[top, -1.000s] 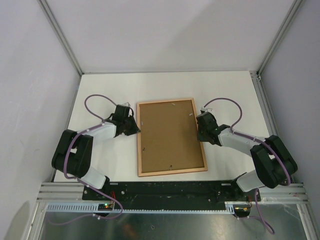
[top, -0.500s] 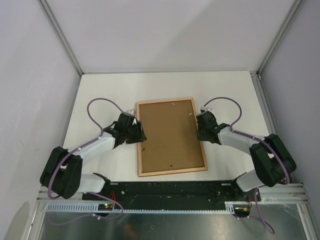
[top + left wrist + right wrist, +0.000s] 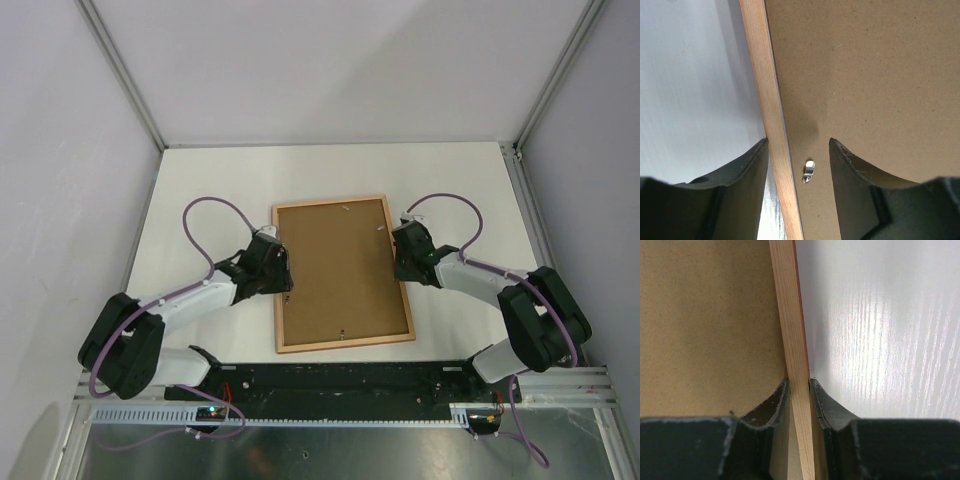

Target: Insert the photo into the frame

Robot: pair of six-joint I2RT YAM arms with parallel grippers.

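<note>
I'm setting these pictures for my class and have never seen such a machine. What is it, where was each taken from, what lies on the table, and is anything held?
It is two robot arms bolted side by side. The wide picture looks down from above and behind them; the two close-ups come from a camera on each wrist. On the white table lies a picture frame, face down, so you see its pale wood rim and brown backing board. The right arm's fingers are closed on the frame's right rim. The left arm's fingers stand open astride the left rim, holding nothing, with a small metal clip between them. No photo shows.
</note>
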